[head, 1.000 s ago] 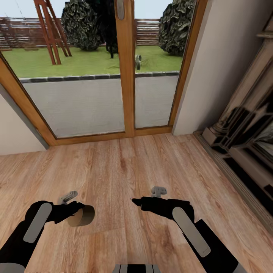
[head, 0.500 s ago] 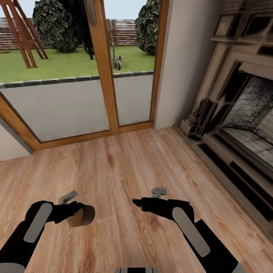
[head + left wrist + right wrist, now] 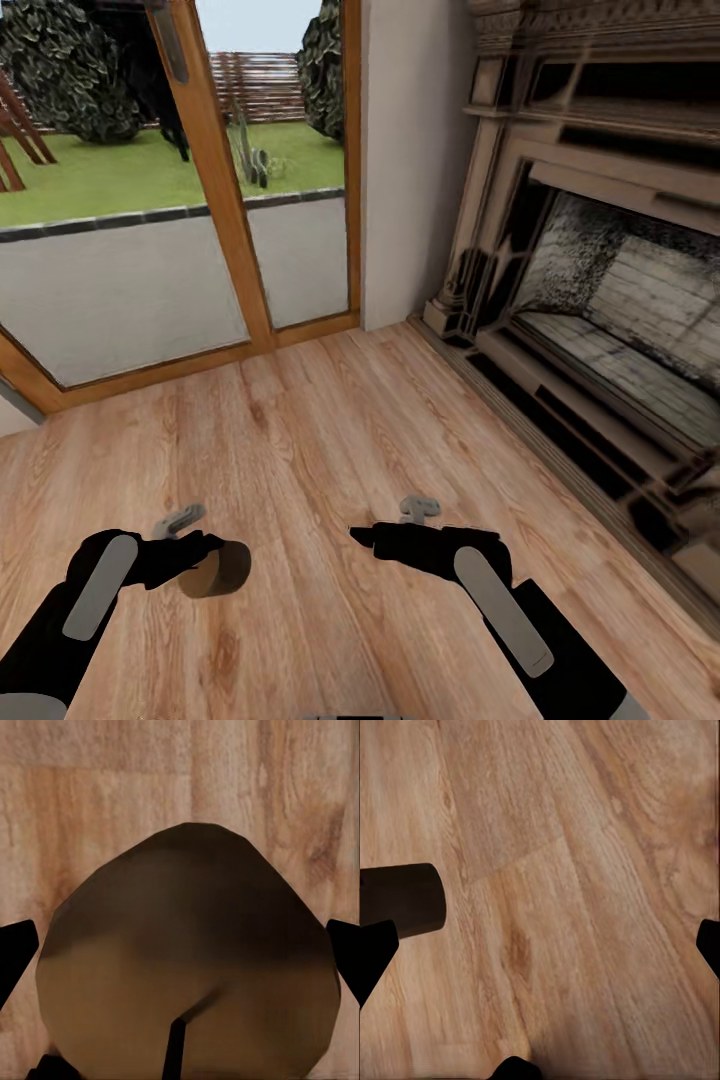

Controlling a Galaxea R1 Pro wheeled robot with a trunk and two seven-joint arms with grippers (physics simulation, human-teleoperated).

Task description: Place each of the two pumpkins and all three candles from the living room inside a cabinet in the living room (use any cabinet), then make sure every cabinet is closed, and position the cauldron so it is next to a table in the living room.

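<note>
A squat tan candle (image 3: 222,568) hangs well above the wooden floor with my left gripper (image 3: 208,562) shut on it. The left wrist view looks down on the candle (image 3: 187,967) from very close, its dark wick showing and a black fingertip (image 3: 15,954) at each side. The same candle (image 3: 403,900) appears at one edge of the right wrist view. My right gripper (image 3: 362,536) is held level beside the left one, open, with bare floor between its fingers (image 3: 375,952). The pumpkins, cabinet, cauldron and table are out of view.
A large stone fireplace (image 3: 600,300) with a low hearth step runs along the right. A wood-framed glass patio door (image 3: 215,200) stands ahead at the left, and a plain wall section (image 3: 410,150) separates the two. Wooden floor (image 3: 330,430) lies ahead.
The whole picture has swung: the patio door slid left and much more of the fireplace came in at the right, so the camera turned right. Both arms keep their pose, candle still held.
</note>
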